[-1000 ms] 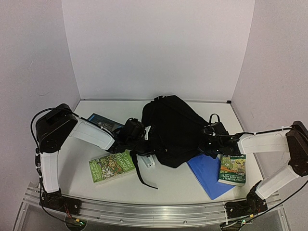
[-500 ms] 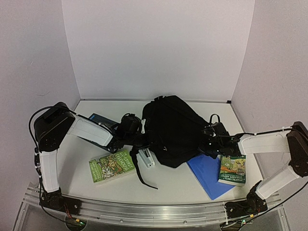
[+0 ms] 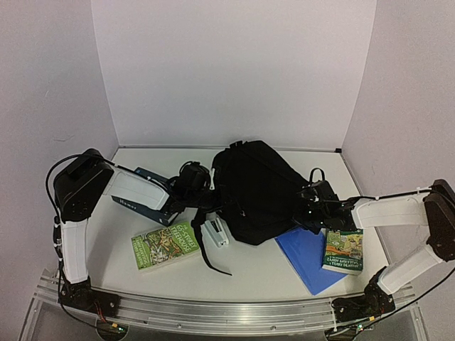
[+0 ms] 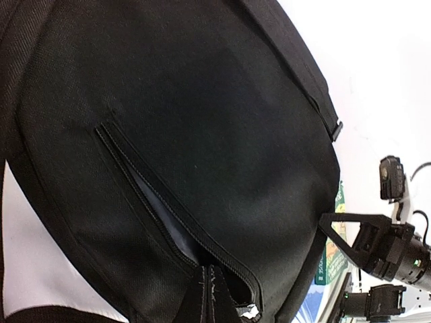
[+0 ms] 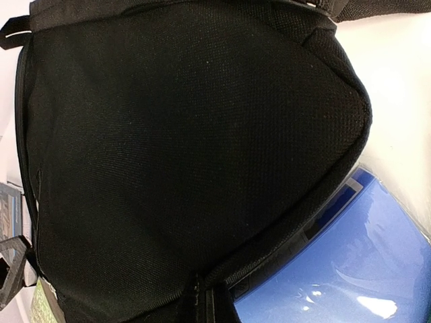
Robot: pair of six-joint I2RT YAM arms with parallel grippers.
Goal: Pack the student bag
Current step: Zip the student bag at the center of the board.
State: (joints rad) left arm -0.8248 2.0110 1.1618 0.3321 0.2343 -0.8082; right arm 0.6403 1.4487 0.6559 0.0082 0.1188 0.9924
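The student bag [image 3: 256,188] is a big black backpack lying flat in the middle of the table. My left gripper [image 3: 210,206] is at the bag's left side. In the left wrist view it [image 4: 205,269] is shut, with its tips at the end of a partly open zip [image 4: 161,215] that shows grey lining. I cannot tell whether anything is pinched. My right gripper [image 3: 301,214] is at the bag's right edge. In the right wrist view it [image 5: 201,286] is shut, tips against the bag's hem [image 5: 289,235] above a blue folder [image 5: 350,269].
A green book [image 3: 165,245] and a white stapler-like object [image 3: 215,232] lie front left, beside a loose black strap [image 3: 206,257]. A dark blue book [image 3: 139,200] lies under the left forearm. The blue folder [image 3: 306,261] and another green book [image 3: 343,250] lie front right.
The left arm has drawn back and left, uncovering the dark blue book, and the bag's left edge has shifted slightly. The right arm has not moved.
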